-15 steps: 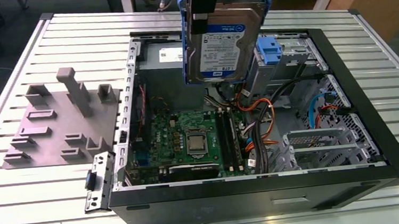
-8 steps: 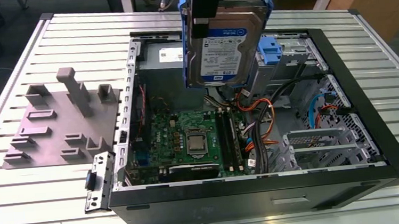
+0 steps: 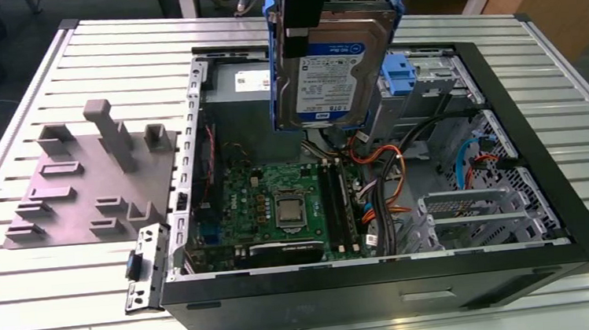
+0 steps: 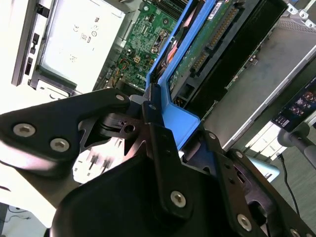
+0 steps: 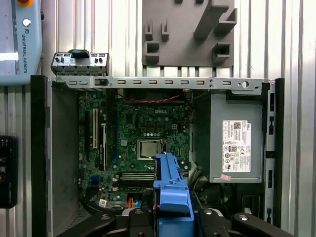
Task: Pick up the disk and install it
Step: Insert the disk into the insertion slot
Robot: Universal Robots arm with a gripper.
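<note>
We noted gripper (image 4: 158, 128) clamped on disk (image 3: 324, 72), held upright, clear above open computer case (image 3: 549, 192); motherboard (image 3: 276, 206) exposed inside.

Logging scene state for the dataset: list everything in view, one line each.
disk: 1, silver with a blue frame, held upright above the open computer case
computer case: 1, black, lying open on the table
circuit board: 1, green, on the case floor
power supply: 1, grey with a white sticker, at one end of the case
cables: several, orange, black and blue, beside the board
holder block: 1, grey, on the table at the exterior view's left
table: 1, slatted silver
gripper: 1, black, shut on the disk's frame
</note>
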